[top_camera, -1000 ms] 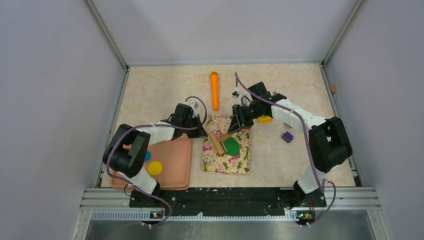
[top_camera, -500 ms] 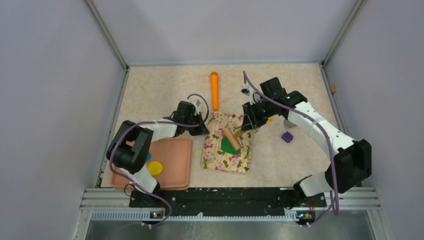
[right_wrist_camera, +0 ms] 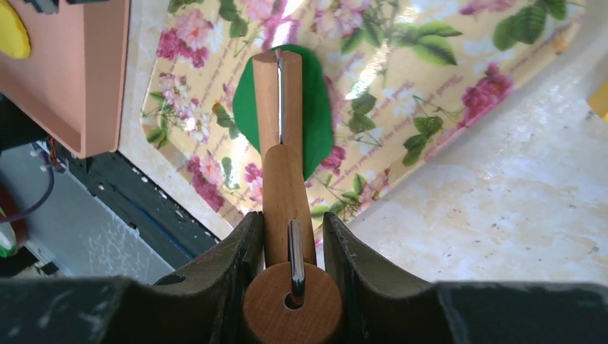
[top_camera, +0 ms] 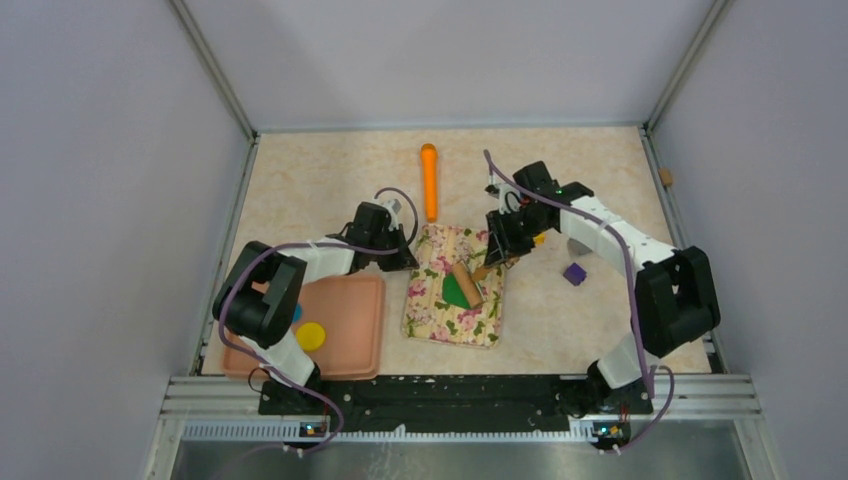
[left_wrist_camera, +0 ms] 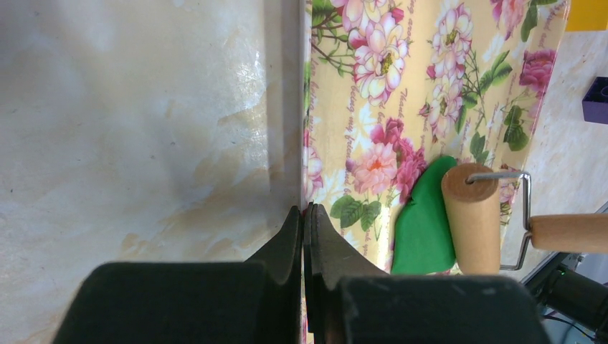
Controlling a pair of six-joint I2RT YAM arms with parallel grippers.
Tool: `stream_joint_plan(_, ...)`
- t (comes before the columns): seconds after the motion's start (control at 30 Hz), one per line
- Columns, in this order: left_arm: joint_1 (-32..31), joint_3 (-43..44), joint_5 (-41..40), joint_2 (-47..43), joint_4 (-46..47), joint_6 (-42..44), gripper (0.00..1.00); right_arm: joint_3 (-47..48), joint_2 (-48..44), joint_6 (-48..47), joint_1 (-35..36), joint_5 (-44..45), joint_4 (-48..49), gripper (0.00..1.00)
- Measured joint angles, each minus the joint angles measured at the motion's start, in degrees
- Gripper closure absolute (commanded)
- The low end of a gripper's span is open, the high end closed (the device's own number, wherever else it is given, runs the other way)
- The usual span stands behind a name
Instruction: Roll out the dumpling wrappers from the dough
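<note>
one dough (top_camera: 456,292), one roller (top_camera: 466,279), perhaps two wrappers (top_camera: 309,335)

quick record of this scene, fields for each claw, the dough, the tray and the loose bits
left claw: shut, tips at the edge of the floral mat
right claw: shut on the handle of the roller
dough: green, flattened, on the floral mat, under the roller
tray: left of the floral mat, holds a yellow disc
loose items: orange stick, purple block

Bare tabletop (top_camera: 310,180) left of the orange rod (top_camera: 429,182) — tray (top_camera: 350,340), purple block (top_camera: 574,273), perhaps a yellow block (left_wrist_camera: 586,13) hem the mat (top_camera: 440,322).
</note>
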Motion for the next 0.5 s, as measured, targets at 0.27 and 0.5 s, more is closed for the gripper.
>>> stream_joint_plan(0.27,-0.09,-0.7,-0.66,-0.79,0.02,0.15,1.0,-0.22,1.29,0.57,-10.69,1.25,-1.79,1.0)
stream_joint_plan(0.5,-0.42,-2.6,-0.13,-2.78,0.44,0.09,0.65,1.38,1.86,0.68,-12.22,0.94,-0.9,1.0)
